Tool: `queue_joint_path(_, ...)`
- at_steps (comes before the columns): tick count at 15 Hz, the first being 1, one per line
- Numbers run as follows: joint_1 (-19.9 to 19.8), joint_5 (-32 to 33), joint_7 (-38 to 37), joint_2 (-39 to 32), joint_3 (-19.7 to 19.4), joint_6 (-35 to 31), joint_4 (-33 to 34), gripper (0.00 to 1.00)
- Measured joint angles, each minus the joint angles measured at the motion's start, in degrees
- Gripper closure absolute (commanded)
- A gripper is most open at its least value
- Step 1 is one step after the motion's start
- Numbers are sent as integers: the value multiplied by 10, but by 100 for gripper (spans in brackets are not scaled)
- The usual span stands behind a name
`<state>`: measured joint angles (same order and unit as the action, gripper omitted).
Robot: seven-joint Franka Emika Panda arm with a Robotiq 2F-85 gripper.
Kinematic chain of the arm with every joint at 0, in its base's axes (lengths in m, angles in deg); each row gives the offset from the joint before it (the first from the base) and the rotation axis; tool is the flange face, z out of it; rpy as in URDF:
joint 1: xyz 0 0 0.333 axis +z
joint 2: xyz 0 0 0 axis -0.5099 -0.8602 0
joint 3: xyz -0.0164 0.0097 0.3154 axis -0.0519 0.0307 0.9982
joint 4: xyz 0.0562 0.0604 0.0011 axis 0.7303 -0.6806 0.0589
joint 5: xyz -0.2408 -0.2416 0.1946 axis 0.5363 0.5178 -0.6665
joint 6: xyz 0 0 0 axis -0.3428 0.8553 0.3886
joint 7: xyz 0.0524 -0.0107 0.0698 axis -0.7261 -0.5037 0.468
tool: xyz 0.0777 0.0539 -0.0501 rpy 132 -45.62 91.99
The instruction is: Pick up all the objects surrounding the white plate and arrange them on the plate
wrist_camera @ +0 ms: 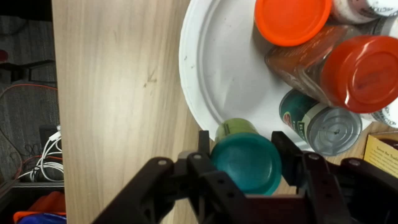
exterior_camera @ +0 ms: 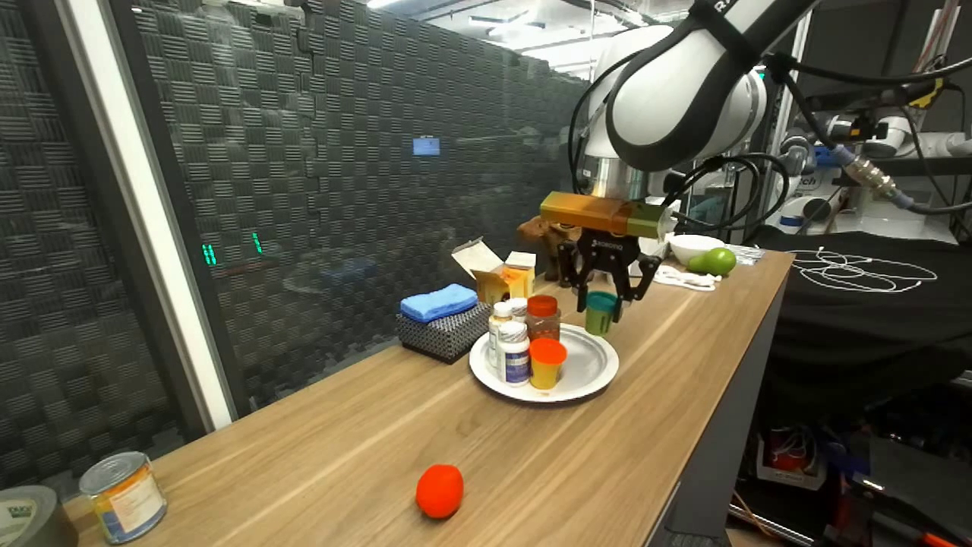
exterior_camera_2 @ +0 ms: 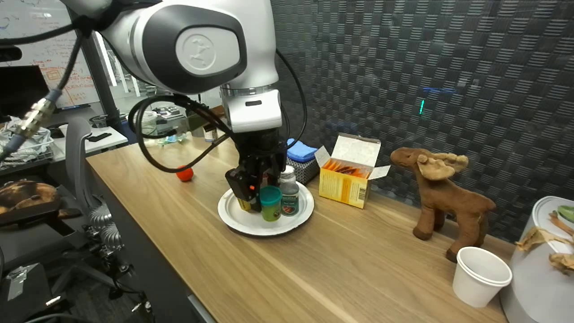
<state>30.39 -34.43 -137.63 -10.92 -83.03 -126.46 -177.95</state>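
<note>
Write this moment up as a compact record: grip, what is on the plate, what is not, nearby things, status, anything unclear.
Grip: gripper closed on the teal-lidded cup, held at the edge of the white plate
Loaded: orange-lidded cup, red-capped jar, dark green can, white bottles
Not loaded: red ball, on the wooden table, apart from the plate
Nearby: open yellow box, blue cloth, brown toy moose
Status: unfinished; ball off the plate, teal-lidded cup not released
Unclear: whether that cup's base touches the plate
</note>
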Motion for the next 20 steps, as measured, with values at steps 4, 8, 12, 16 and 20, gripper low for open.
queue_joint_path(4,0,-30,1,-9,12,19,19,72)
queue_joint_path(8,0,-43,1,-38,14,21,37,72)
queue_joint_path(12,0,-56,1,-72,14,20,54,20)
queue_joint_path(16,-1,-71,3,-80,13,17,60,0)
queue_joint_path(20,-2,-76,3,-68,9,1,55,0)
